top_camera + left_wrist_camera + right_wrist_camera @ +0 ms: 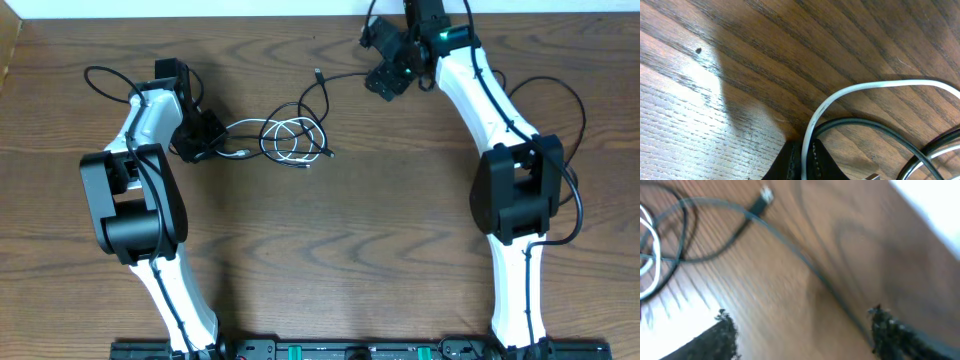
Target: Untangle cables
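Brown wooden desk (330,250): thin white cable (880,85) and long black cables (855,120) lie looped together, seemingly little untangled. The left gripper (802,155) clenches the white one; the right gripper (800,335) stands open.

The left arm folds back at the elbow. Its hand (212,148) sits low over the tabletop (400,250), with the fingers (790,165) pressed together on the white cable (865,89). The right arm stretches far forward, and its hand (383,85) tilts down with the fingers (715,337) spread wide.
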Tool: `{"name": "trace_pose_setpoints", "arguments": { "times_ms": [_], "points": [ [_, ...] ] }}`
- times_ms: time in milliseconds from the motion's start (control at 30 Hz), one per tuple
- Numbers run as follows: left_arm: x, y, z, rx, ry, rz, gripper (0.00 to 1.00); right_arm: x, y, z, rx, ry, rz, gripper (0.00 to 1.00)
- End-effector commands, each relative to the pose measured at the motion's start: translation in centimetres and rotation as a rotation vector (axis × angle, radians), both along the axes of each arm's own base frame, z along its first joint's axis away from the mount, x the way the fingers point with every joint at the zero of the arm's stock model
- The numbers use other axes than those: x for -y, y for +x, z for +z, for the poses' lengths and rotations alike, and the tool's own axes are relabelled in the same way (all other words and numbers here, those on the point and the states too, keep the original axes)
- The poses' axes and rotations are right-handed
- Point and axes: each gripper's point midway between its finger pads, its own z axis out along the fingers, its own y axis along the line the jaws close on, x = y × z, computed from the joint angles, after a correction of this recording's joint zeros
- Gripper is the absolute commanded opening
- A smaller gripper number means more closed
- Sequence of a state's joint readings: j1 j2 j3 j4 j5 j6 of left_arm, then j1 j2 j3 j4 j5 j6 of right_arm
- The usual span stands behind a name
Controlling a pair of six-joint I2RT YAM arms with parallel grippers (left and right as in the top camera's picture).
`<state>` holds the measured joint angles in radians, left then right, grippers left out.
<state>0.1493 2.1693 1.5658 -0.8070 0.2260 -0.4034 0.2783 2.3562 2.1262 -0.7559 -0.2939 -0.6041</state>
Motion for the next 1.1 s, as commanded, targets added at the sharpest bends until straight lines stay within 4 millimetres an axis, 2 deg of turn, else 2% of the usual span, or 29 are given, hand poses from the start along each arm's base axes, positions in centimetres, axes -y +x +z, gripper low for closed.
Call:
{"name": "trace_pose_setpoints", "arguments": {
  "times_ms": [0, 100, 233, 400, 433, 633, 667, 733, 767, 833, 900, 933, 1000, 1067],
  "points": [
    [-0.8, -1.5, -2.3, -0.072, 0.044, 0.002, 0.09, -3.3, -0.5, -0.1, 0.041, 0.040, 0.127, 0.80],
    [-0.8, -1.5, -2.3, -0.073, 0.044, 0.006, 0.09, -5.1, -0.1, -0.8, 0.077, 0.047, 0.155, 0.78],
    [-0.8, -1.5, -2.3, -0.073, 0.044, 0.006, 0.09, -6.9, 0.7, -2.7, 0.114, 0.051, 0.176, 0.82],
    [-0.8, -1.5, -2.3, -0.073, 0.044, 0.006, 0.09, -6.8, 2.5, -6.7, 0.147, -0.004, 0.139, 0.92],
    [-0.8, -1.5, -2.3, -0.073, 0.044, 0.006, 0.09, -6.8, 2.6, -8.1, 0.139, -0.006, 0.138, 0.94],
    [-0.8, -1.5, -2.3, -0.073, 0.044, 0.006, 0.10, -6.2, 2.2, -12.4, 0.079, -0.025, 0.132, 0.92],
    [-0.8, -1.5, -2.3, -0.073, 0.044, 0.006, 0.09, -6.1, 2.1, -12.9, 0.070, -0.028, 0.132, 0.88],
    [-0.8, -1.5, -2.3, -0.073, 0.044, 0.006, 0.10, -6.0, 1.8, -13.7, 0.053, -0.033, 0.133, 0.71],
    [-0.8, -1.5, -2.3, -0.073, 0.044, 0.006, 0.10, -6.0, 1.7, -13.8, 0.049, -0.034, 0.133, 0.61],
    [-0.8, -1.5, -2.3, -0.073, 0.044, 0.006, 0.10, -6.0, 1.7, -13.8, 0.048, -0.035, 0.133, 0.31],
    [-0.8, -1.5, -2.3, -0.073, 0.044, 0.006, 0.13, -5.9, 1.7, -13.7, 0.048, -0.034, 0.131, 0.17],
    [-0.8, -1.5, -2.3, -0.073, 0.044, 0.006, 0.13, -5.9, 1.7, -13.7, 0.048, -0.035, 0.132, 0.15],
    [-0.8, -1.5, -2.3, -0.073, 0.044, 0.006, 0.14, -5.9, 1.8, -13.6, 0.048, -0.033, 0.129, 0.02],
    [-0.8, -1.5, -2.3, -0.073, 0.044, 0.006, 0.14, -5.6, 1.8, -12.9, 0.039, -0.025, 0.110, 0.01]
  ]
}}
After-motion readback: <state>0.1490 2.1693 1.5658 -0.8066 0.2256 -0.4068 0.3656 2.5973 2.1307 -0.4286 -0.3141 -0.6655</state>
